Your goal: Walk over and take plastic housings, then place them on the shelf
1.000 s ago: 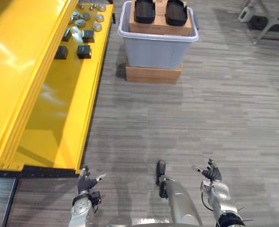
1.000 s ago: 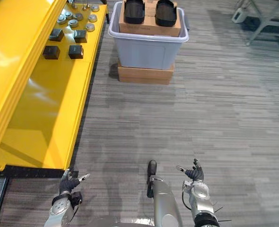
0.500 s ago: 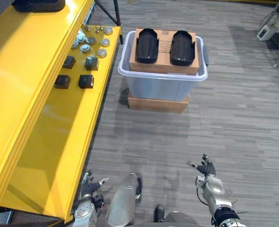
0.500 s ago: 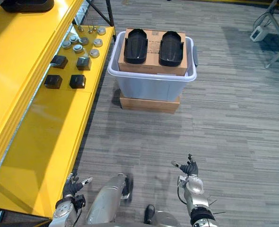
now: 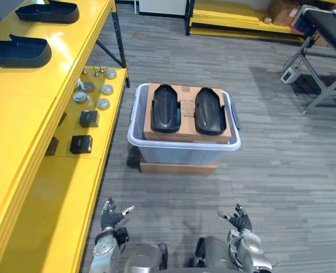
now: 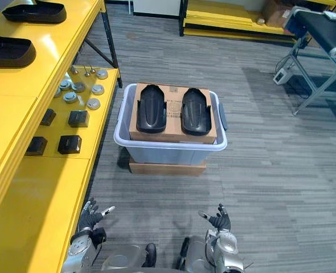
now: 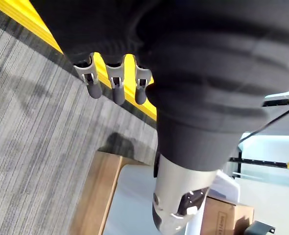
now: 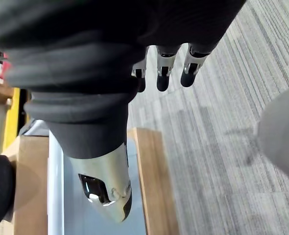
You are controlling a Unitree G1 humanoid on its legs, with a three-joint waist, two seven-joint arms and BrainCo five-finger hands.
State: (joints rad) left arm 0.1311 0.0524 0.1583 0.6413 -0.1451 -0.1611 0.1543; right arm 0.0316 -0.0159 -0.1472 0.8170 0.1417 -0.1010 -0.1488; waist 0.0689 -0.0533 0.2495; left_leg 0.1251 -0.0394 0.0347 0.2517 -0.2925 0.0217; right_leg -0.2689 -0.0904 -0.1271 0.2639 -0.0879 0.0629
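Observation:
Two black plastic housings (image 5: 166, 108) (image 5: 209, 111) lie side by side on a cardboard box inside a grey tub (image 5: 182, 145), straight ahead on the floor. Two more black housings (image 5: 17, 51) (image 5: 48, 11) rest on the top level of the yellow shelf (image 5: 20, 119) at the left. My left hand (image 5: 112, 219) and right hand (image 5: 239, 219) hover low at the bottom of the eye views, well short of the tub. Both are open and hold nothing. The left hand's fingers (image 7: 115, 83) and the right hand's fingers (image 8: 166, 73) hang straight over the carpet.
The tub stands on a flat wooden base (image 5: 178, 167). Small black boxes (image 5: 81, 144) and metal discs (image 5: 94, 94) sit on the shelf's lower level. A metal-legged table (image 5: 322, 34) stands at the back right, and another yellow rack (image 5: 242, 14) along the far side.
The whole view has shifted: tub and shelf now sit lower and nearer the middle, and the shelf's top level with its two housings has come into sight. Both hands stay low and open.

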